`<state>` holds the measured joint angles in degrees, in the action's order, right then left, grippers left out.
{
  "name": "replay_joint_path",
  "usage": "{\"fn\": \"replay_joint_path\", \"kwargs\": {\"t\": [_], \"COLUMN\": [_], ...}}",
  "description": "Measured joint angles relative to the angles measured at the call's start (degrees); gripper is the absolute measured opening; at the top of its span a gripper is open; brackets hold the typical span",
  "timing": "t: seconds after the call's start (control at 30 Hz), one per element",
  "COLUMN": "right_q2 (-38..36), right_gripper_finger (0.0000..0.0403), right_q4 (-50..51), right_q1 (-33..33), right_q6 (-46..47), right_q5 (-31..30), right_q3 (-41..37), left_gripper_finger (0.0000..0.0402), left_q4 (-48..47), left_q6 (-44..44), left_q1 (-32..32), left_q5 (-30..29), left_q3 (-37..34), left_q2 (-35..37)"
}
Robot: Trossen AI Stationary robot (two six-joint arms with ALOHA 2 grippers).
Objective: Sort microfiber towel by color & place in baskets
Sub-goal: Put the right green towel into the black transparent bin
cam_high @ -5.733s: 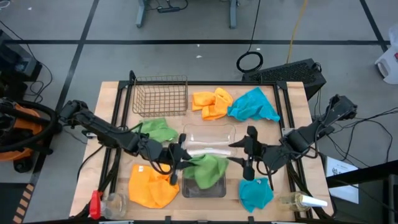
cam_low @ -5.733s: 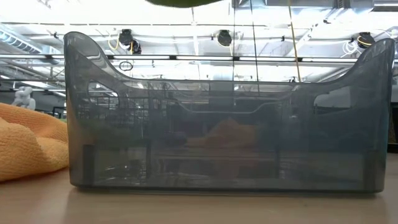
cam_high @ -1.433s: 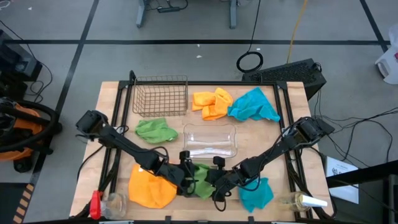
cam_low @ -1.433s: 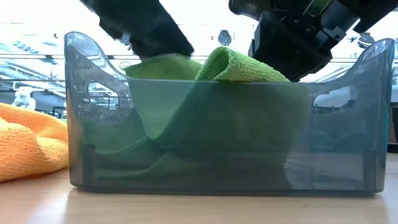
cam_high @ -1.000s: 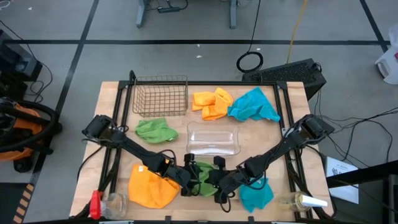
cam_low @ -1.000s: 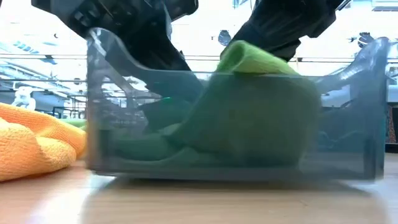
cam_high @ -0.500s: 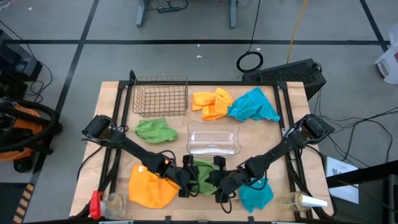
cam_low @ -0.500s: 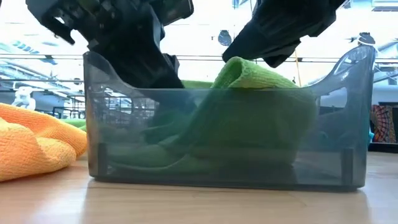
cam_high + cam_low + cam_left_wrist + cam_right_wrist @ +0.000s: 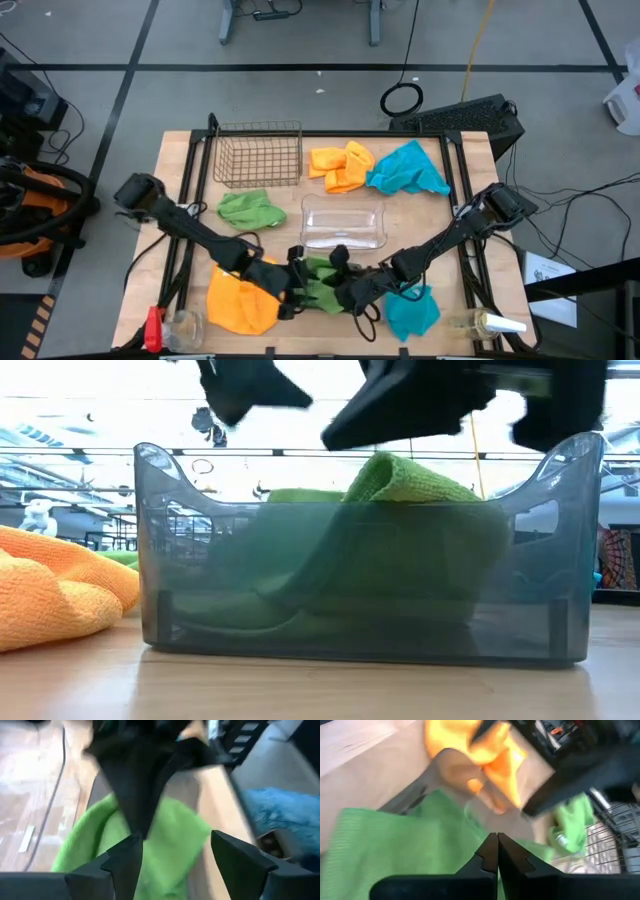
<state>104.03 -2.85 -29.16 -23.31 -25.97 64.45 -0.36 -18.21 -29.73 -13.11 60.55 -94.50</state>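
Low view: grey tray [image 9: 565,550] holds a green towel [image 9: 400,540]; left gripper [image 9: 175,855] parted and empty, right gripper [image 9: 493,851] closed, empty.

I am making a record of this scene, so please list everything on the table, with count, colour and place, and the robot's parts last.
Green towels: two; one in the grey tray, one lying loose below the wire basket.
Orange towels: two; one at the far edge, one near left.
Teal towels: two; one far right, one near right.
Grey tray: one, near centre.
Clear tray: one, centre.
Wire basket: one, brown, far left.
Left gripper: jaws open, over the grey tray.
Right gripper: jaws shut, over the grey tray.
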Motion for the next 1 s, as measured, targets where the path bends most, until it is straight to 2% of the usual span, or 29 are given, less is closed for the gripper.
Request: {"fn": "replay_joint_path", "kwargs": {"t": [0.17, 0.33, 0.53, 0.83, 1.0], "right_q2": [0.0, 0.8, 5.6, 11.0, 13.6], "right_gripper_finger": [0.0, 0.0, 0.0, 0.0, 0.0], "right_q4": [1.0, 1.5, 0.9, 0.6, -0.5], "right_q1": [2.6, 5.1, 6.1, 6.1, 6.4], "right_q6": [-2.4, -5.8, -7.8, -8.1, -8.2], "right_q5": [1.8, 8.3, 9.8, 10.1, 13.6], "right_q3": [2.7, 2.8, 2.8, 2.7, 2.8], "left_gripper_finger": [0.024, 0.024, 0.024, 0.024, 0.024], "left_q4": [-5.1, -9.7, -12.1, -12.6, -12.6], "left_q6": [-1.0, -1.0, -1.0, -1.9, -2.5], "left_q1": [-2.4, -4.7, -6.1, -6.0, -6.0], "left_q5": [-1.3, -7.4, -12.1, -12.5, -13.2], "left_q3": [0.0, 0.0, 0.0, -1.7, -2.5], "left_q2": [6.5, 9.9, 10.2, 10.2, 10.2]}}
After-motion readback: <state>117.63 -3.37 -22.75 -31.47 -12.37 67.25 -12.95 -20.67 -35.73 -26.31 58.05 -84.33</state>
